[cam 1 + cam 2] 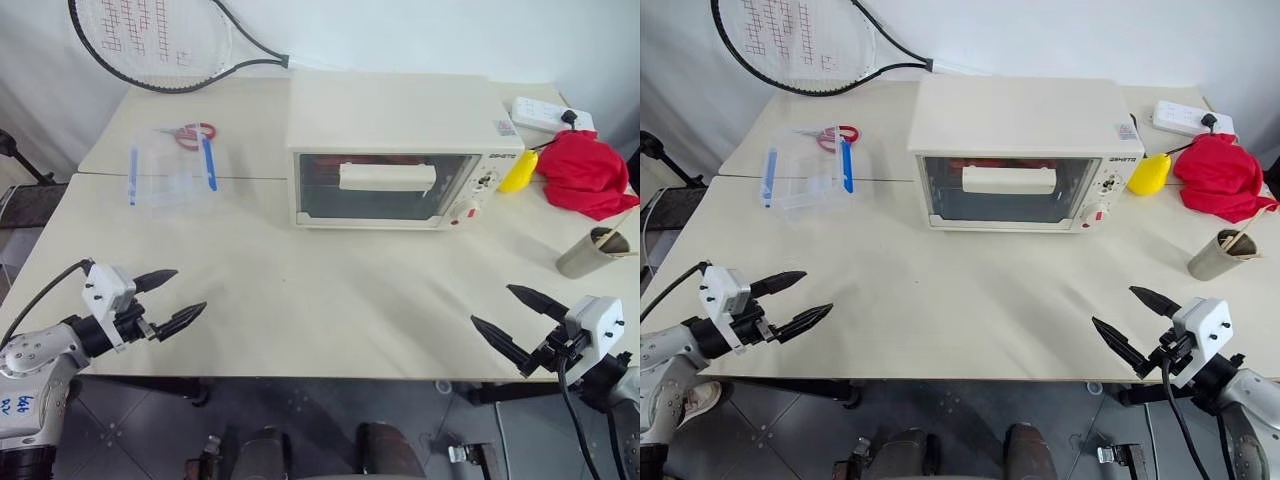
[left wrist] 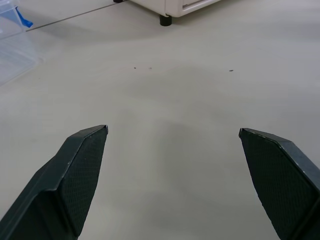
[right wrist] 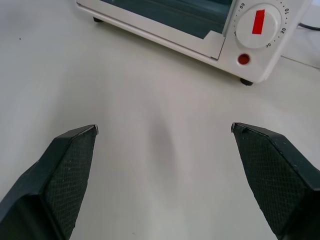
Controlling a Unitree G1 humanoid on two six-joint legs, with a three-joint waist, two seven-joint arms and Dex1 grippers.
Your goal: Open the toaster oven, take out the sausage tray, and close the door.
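The cream-white toaster oven (image 1: 400,120) stands at the back middle of the table, its glass door (image 1: 385,187) shut, with a cream bar handle (image 1: 387,177) across the front. Something reddish shows dimly behind the glass; the sausage tray itself I cannot make out. My left gripper (image 1: 178,298) hovers open near the table's front left edge, far from the oven. My right gripper (image 1: 505,312) hovers open near the front right edge, pointing toward the oven's knob corner (image 3: 257,22). Nothing is between either gripper's fingers.
A clear plastic box (image 1: 170,170) with blue strips and red scissors (image 1: 195,132) lie back left. A racket (image 1: 160,40) leans at the back. A yellow object (image 1: 518,172), red cloth (image 1: 585,172), power strip (image 1: 550,115) and a grey cup (image 1: 592,253) crowd the right.
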